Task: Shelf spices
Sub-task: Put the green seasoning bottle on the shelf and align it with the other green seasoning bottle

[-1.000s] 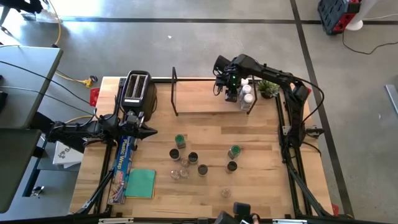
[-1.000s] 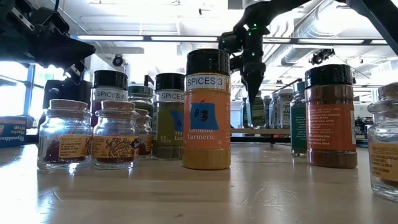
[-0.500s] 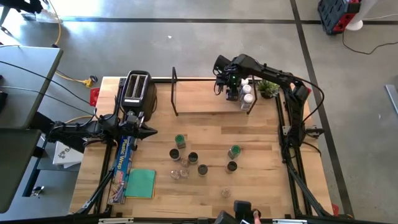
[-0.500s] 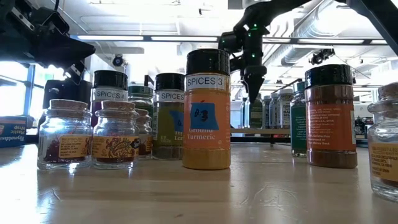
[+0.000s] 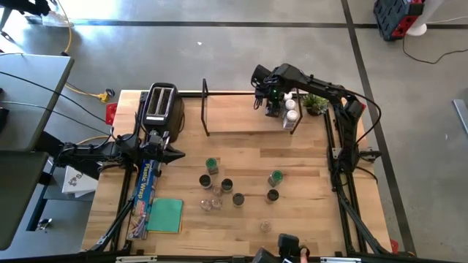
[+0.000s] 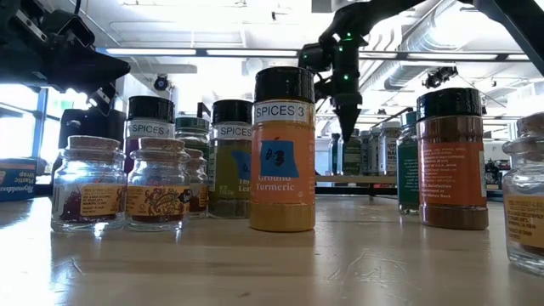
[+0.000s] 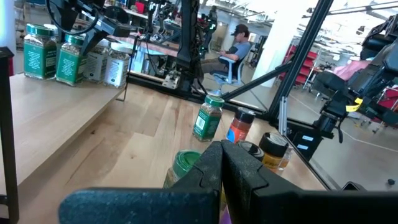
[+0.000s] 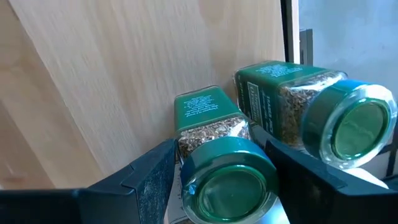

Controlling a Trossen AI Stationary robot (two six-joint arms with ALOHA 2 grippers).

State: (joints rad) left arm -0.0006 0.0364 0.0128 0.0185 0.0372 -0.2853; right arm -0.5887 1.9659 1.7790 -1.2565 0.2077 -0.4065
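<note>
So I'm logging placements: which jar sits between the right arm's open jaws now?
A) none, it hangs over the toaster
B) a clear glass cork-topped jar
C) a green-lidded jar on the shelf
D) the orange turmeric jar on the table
C: the right wrist view shows the green-lidded jar standing on the shelf between the right gripper's open jaws.

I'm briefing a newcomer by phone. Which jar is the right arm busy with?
Find the shelf at the table's far edge, then the jar cluster at its right end beside the potted plant. It is the green-lidded jar between the right gripper jaws, unlike its free neighbour.
</note>
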